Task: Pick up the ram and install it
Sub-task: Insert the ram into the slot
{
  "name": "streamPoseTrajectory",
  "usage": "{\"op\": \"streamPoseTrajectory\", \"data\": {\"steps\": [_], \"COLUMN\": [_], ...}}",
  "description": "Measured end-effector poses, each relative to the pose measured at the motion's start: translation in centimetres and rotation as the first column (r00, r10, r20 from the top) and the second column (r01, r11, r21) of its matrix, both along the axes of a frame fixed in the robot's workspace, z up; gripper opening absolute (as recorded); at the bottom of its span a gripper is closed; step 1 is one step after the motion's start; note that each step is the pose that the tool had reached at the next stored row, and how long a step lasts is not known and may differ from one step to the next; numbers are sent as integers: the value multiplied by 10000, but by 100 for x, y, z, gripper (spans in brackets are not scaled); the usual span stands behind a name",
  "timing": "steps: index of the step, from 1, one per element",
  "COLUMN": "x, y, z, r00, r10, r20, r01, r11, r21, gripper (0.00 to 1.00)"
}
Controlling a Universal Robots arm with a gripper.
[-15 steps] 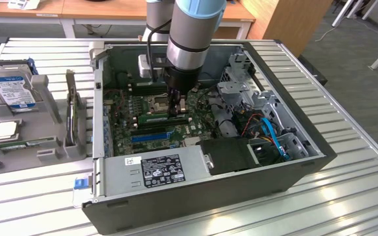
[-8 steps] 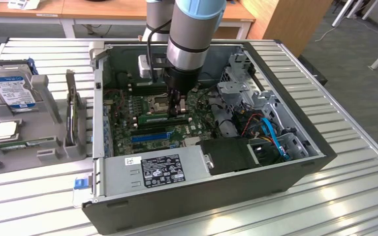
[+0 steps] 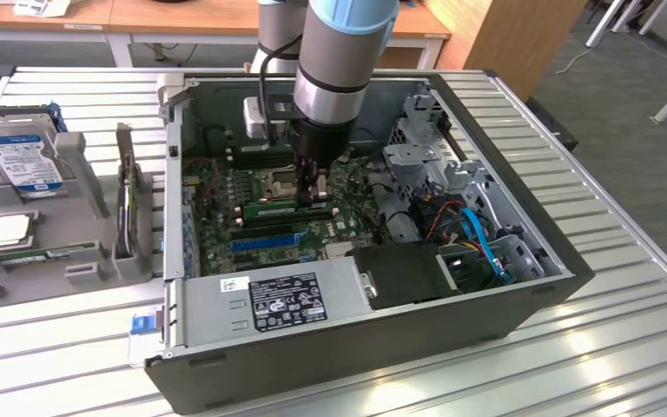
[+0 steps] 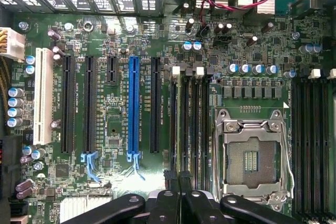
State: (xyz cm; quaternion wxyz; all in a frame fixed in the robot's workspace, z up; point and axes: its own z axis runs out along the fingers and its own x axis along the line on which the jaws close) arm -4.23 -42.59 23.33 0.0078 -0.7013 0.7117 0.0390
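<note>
The arm is down inside the open computer case, and the gripper sits low over the motherboard, fingers drawn almost together on the upper edge of the ram. The green stick stands on edge in the bank of memory slots and runs out from the fingers toward the exterior view's left.

It's tight in there. On the far side of the stick lies the open processor socket; on the near side are the blue slot and then the power supply along the case's near wall. To the exterior view's right, the metal drive cage and a blue cable crowd in close to the arm. The case is open above, where the arm comes in.

From the wrist, the gripper tips meet right over the black slots, between the blue slot and the socket.

Outside the case, to the exterior view's left, a second green stick lies flat on the grey tray.
</note>
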Motion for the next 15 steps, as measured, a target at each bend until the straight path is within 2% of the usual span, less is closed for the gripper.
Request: {"op": "streamPoseTrajectory", "data": {"steps": [15], "x": [-7], "y": [0], "z": [-6], "r00": [10000], "r10": [-1], "r20": [-2], "r01": [1], "r11": [10000], "r21": [-1], "gripper": [12]}}
